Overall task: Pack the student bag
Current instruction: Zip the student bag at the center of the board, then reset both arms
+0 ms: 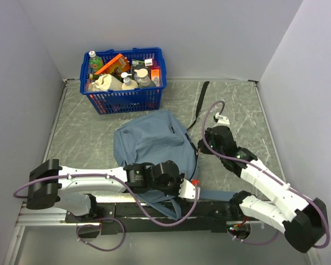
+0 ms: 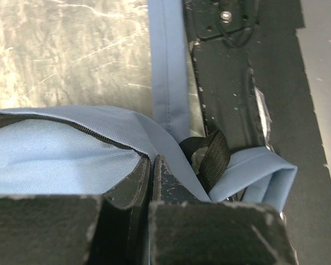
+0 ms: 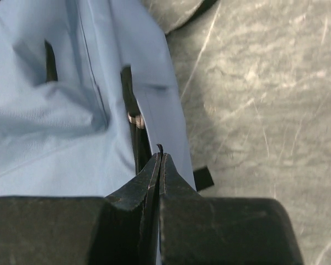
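Top external shows the student bag [image 1: 149,138] lying on the surface [image 1: 237,105]. Left tool [image 2: 152,168] pinches its fabric, right tool [image 3: 160,163] clamps the zipper pull [image 3: 159,148]; opposing tugs could slip either thin grip.

You see the student bag [image 1: 149,141] as matt woven cloth, fine twill, softly creased. Its strap end [image 2: 207,157] is black ribbed webbing. The left gripper [image 2: 152,161] has matt black fingers [image 2: 168,179], scuffed pale. Table [image 1: 237,105]: smooth marbled grey, faint sheen. Basket [image 1: 127,102]: blue plastic lattice.
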Tool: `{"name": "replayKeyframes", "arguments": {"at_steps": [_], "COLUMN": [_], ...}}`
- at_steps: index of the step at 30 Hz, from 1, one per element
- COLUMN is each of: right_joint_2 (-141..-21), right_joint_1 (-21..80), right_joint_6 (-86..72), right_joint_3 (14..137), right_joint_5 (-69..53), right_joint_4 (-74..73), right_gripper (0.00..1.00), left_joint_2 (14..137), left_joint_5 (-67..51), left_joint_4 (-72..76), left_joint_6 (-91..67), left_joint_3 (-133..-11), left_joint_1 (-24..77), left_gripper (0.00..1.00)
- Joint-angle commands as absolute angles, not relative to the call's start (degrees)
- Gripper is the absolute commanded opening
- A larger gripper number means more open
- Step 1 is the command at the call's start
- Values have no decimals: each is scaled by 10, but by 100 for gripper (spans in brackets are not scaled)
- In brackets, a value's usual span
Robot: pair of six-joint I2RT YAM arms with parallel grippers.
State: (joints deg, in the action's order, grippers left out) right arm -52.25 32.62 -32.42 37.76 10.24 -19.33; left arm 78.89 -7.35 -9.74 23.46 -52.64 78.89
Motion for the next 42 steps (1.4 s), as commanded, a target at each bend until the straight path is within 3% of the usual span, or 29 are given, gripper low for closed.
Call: {"name": "replayKeyframes", "arguments": {"at_steps": [1, 7, 15, 17, 18, 24, 28, 29, 31, 32, 35, 42], "right_joint_2": [-576, -673, -738, -727, -717, -749, -793, -798, -796, -793, -769, -645], "right_joint_1": [296, 285, 265, 265, 265, 230, 217, 219, 220, 220, 220, 219], "right_joint_6": [-285, -286, -284, -284, -284, -286, -283, -280, -278, -279, -279, -277], "right_joint_3": [437, 467, 519, 519, 510, 546, 614, 627, 637, 638, 644, 621], "right_joint_5": [102, 76, 87, 78, 80, 54, 19, 12, 3, 3, -18, -62], "right_joint_4": [-98, -45, -41, -38, -31, -42, -86, -95, -98, -106, -161, -267], "right_gripper": [0, 0, 0, 0, 0, 0, 0, 22, 39, 59, 100, 100], "left_joint_2": [769, 771, 770, 769, 770, 813, 785, 776, 749, 739, 696, 635], "left_joint_5": [-205, -242, -200, -149, -142, -147, -159, -159, -148, -146, -116, -10], "left_joint_4": [-136, -173, -180, -154, -155, -250, -296, -308, -322, -336, -346, -378], "left_joint_6": [251, 270, 272, 251, 249, 242, 271, 274, 276, 279, 267, 159], "left_joint_3": [-557, -575, -576, -570, -577, -689, -736, -746, -753, -756, -765, -818], "left_joint_1": [816, 817, 816, 808, 799, 651, 562, 553, 536, 532, 521, 501], "left_gripper": [1, 1, 1, 13, 39, 98, 96, 96, 96, 96, 96, 96]}}
